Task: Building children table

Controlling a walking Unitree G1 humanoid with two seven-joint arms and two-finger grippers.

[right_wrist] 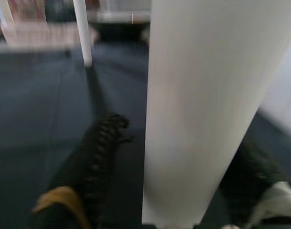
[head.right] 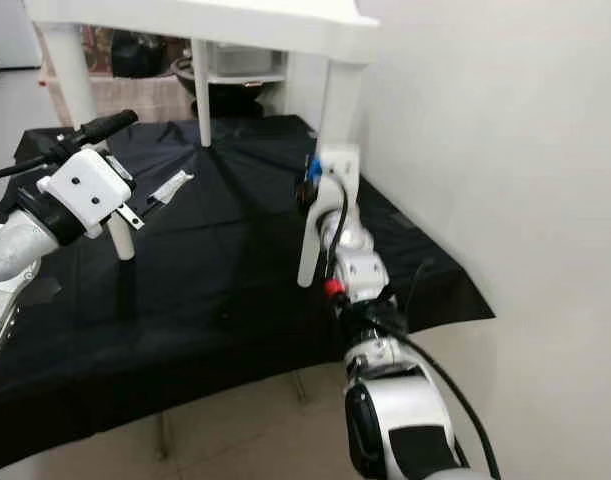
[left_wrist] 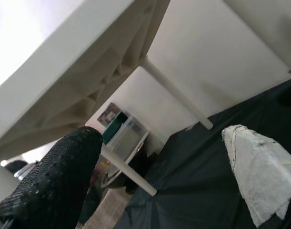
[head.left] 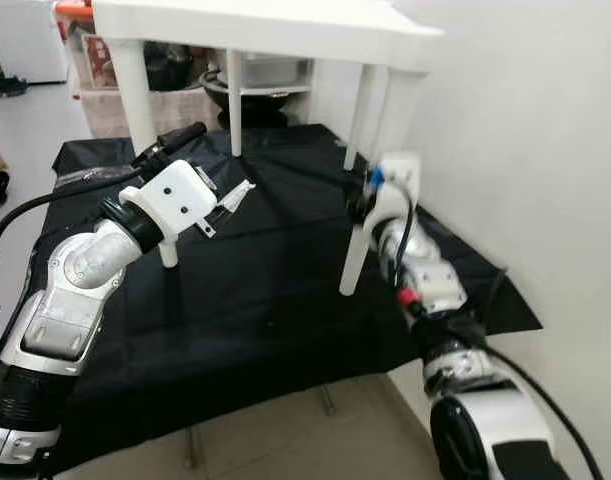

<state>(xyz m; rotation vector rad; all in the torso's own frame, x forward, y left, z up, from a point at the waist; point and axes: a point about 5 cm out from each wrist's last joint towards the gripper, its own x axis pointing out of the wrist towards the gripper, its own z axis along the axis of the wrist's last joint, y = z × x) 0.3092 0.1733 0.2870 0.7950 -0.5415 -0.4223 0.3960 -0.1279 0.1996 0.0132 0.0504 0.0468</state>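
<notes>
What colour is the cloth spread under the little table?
Black. The cloth shows best in the left eye view, lying under the white table.

A black cloth (head.left: 255, 300) covers a table top up to the white wall (head.left: 545, 130), and beyond its far edge stand a low shelf holding a dark bowl (head.left: 247, 92), a clear storage bin (left_wrist: 127, 138) and a white appliance (head.left: 25, 40).

A home room: white wall (head.left: 525, 150), tiled floor (head.left: 285, 430), shelf (head.left: 270, 80) with bowls and boxes behind
</notes>
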